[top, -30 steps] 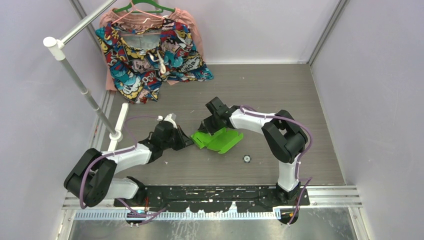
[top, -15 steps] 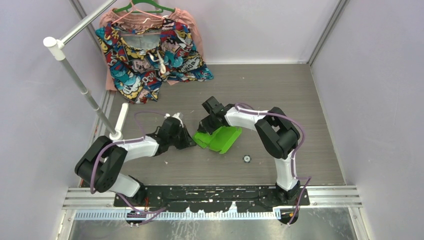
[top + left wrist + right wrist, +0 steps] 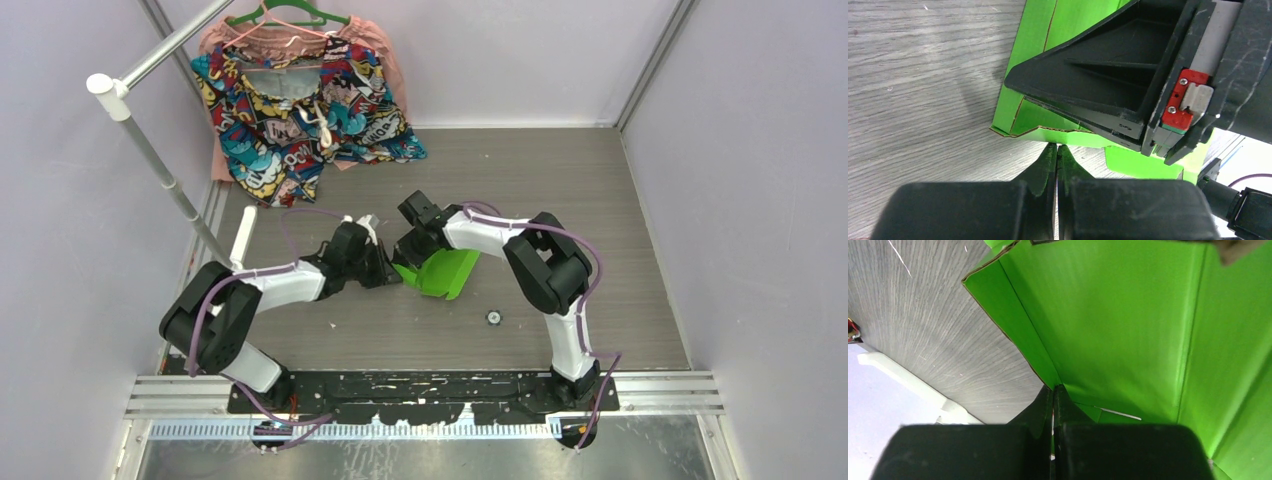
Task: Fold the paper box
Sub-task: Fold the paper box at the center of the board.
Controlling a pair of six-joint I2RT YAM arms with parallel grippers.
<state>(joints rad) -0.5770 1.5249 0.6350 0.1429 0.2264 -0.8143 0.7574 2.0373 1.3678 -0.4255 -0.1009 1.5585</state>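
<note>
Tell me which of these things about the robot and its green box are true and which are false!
1. The paper box is bright green. True.
2. Both grippers are wide open. False: the left gripper and the right gripper are both shut.
3. The colourful garment lies on top of the box. False: it is at the back left corner, well apart from the box.
4. A small round thing lies on the table near the box, not touching it. True.
</note>
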